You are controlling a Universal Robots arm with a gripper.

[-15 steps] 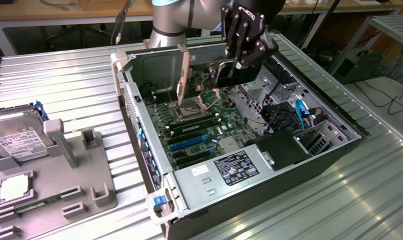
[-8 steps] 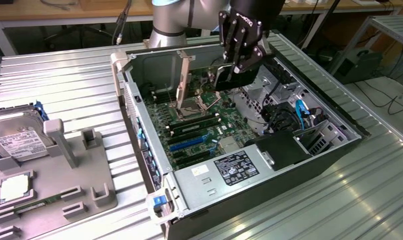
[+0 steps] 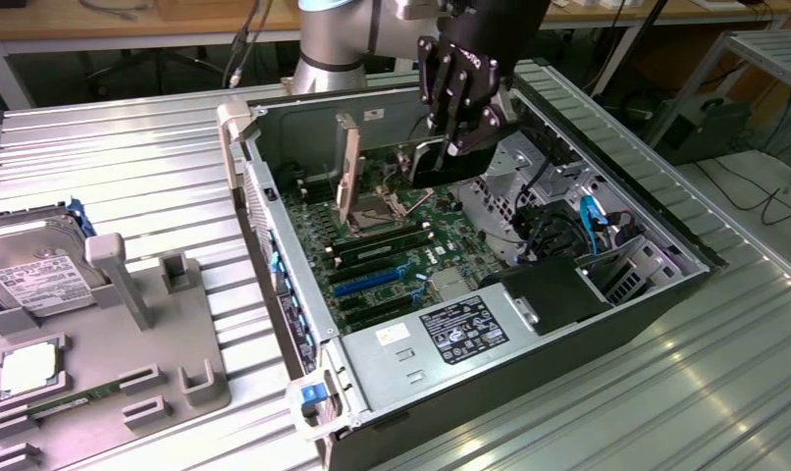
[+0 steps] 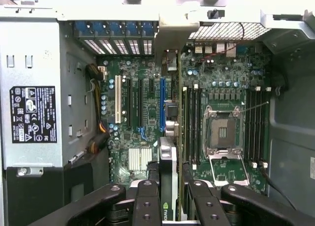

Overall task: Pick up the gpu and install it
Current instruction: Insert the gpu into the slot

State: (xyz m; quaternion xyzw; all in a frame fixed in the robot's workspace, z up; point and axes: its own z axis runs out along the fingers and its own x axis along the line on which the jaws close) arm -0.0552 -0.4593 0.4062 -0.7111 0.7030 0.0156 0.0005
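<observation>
My gripper [image 3: 464,132] hangs inside the open computer case [image 3: 258,186], shut on the gpu [image 3: 438,167], a flat black card held on edge above the motherboard [image 3: 395,250]. In the wrist view the gpu [image 4: 167,167] is seen edge-on between my black fingers [image 4: 147,201]. Its silver bracket [image 4: 171,36] reaches towards the case's rear slot openings. The card hovers beside the blue expansion slot [image 4: 162,103], apart from the board. The gripper [image 4: 172,206] clamps the card near its top edge.
The case lies on its side on a ribbed metal table [image 3: 710,392]. Inside are the power supply [image 3: 464,329], memory slots [image 4: 192,122], the CPU socket [image 4: 221,132] and a drive cage with blue cables [image 3: 592,221]. A grey fixture [image 3: 133,353] on the exterior view's left holds a hard drive [image 3: 29,270].
</observation>
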